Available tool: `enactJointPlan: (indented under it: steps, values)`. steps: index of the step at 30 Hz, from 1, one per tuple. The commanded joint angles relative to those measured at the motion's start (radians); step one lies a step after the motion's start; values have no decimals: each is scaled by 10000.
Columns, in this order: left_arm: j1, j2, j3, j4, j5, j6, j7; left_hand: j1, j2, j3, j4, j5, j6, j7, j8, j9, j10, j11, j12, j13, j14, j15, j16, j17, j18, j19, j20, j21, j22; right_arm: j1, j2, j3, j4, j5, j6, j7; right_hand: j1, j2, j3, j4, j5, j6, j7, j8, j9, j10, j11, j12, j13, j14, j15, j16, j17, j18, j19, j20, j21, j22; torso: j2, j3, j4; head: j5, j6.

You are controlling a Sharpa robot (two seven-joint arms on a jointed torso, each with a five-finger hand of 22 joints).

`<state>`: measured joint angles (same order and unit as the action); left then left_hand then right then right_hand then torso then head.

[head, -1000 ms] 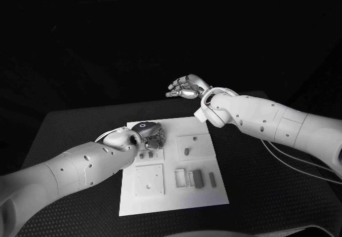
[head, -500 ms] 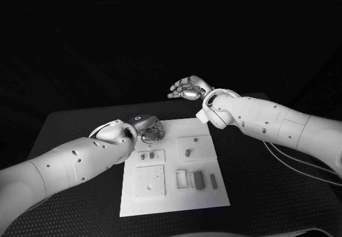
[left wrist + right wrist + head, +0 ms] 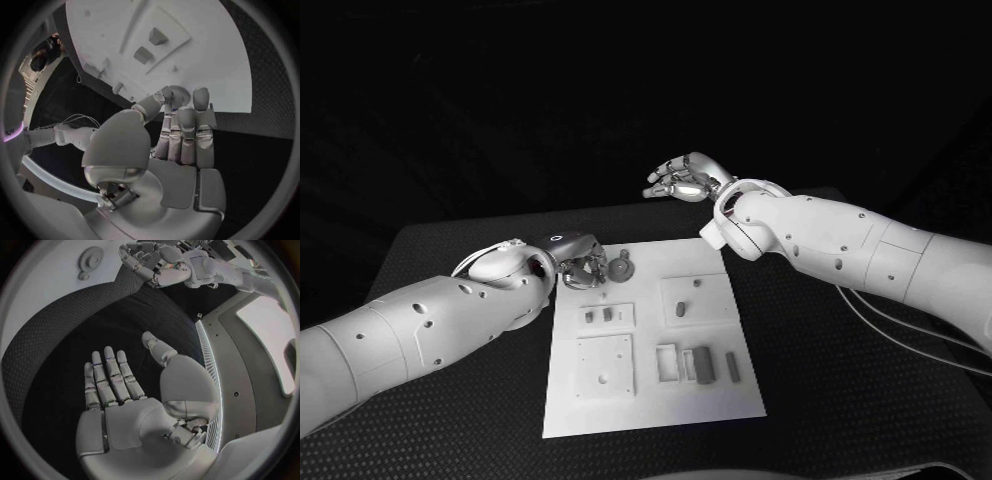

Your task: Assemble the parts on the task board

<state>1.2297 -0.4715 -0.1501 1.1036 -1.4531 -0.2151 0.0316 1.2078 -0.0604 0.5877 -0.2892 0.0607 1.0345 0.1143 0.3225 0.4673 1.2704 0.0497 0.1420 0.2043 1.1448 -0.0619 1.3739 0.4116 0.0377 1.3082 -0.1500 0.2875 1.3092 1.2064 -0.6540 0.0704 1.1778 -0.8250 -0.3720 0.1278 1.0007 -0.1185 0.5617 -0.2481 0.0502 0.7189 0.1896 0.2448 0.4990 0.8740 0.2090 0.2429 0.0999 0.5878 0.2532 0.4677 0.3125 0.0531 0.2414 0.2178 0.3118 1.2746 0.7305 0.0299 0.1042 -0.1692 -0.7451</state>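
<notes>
The white task board (image 3: 655, 404) lies in the middle of the black table. A small round gear (image 3: 620, 268) rests flat near the board's far left corner. My left hand (image 3: 583, 270) hovers just left of the gear at the board's edge, holding nothing. In the left wrist view its curled fingertips (image 3: 201, 98) reach right up to the gear (image 3: 177, 94) on the board (image 3: 206, 65). My right hand (image 3: 682, 178) is raised beyond the table's far edge, fingers spread and empty. The right wrist view shows this palm (image 3: 131, 405), the gear (image 3: 92, 259) and the left hand (image 3: 153, 264).
Raised square plates with pegs and slots sit on the board (image 3: 692, 295), (image 3: 606, 316), (image 3: 604, 365). Three small upright blocks (image 3: 700, 362) stand near its right front. Black table mat (image 3: 862, 380) surrounds the board on all sides.
My left hand has drawn back leftward off the board's far corner, uncovering the gear that now lies there. The right hand has barely moved.
</notes>
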Motion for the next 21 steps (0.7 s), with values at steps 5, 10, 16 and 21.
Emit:
enactJointPlan:
  steps: [5, 10, 16, 21]
  values:
    - [9, -198, -60, 106, -159, 207, -116, -28, 126, 73, -12, -3, 94, 1, 58, 9, 96, 18, -74, 18, 92, 10, 9, 17, 447, 72, -52, 29, 105, -1, -19, 3, 18, -24, 109, 85, -17, 64, -14, -22, -19, -40, 422, 46, -18, 74, 6, -62, -20, -53, 12, -14, -16, -52, 47, -11, -50, 18, 7, 17, -29, 30, -6]
    - [8, -263, -203, 134, -191, 213, -108, -21, 122, 82, -16, -6, 107, -5, 63, 8, 117, 11, -81, 22, 104, 3, 13, 23, 446, 86, -60, 29, 114, -2, -24, 3, 24, -24, 112, 82, -18, 64, -14, -22, -19, -40, 423, 47, -20, 75, 6, -62, -24, -54, 12, -14, -17, -51, 48, -10, -53, 20, 11, 11, -20, 48, -25]
    - [3, -252, -268, 136, -215, 165, -87, -18, 118, 87, -17, -6, 113, -8, 65, 6, 127, 8, -87, 24, 111, 0, 16, 28, 445, 93, -64, 29, 120, -2, -13, 3, 33, -24, 113, 85, -17, 65, -14, -22, -19, -41, 423, 48, -22, 77, 6, -63, -28, -54, 12, -14, -18, -50, 49, -10, -57, 22, 13, 21, -27, 68, -18]
    - [-3, -182, -379, 78, -216, 152, -53, -16, 117, 93, -16, -6, 124, -12, 69, 5, 146, 3, -93, 29, 122, -5, 21, 35, 444, 107, -69, 30, 128, -2, 14, 3, 14, -24, 116, 88, -18, 66, -14, -22, -19, -41, 423, 49, -23, 78, 6, -63, -31, -54, 12, -13, -19, -50, 50, -9, -60, 23, 21, 30, -53, 96, -30]
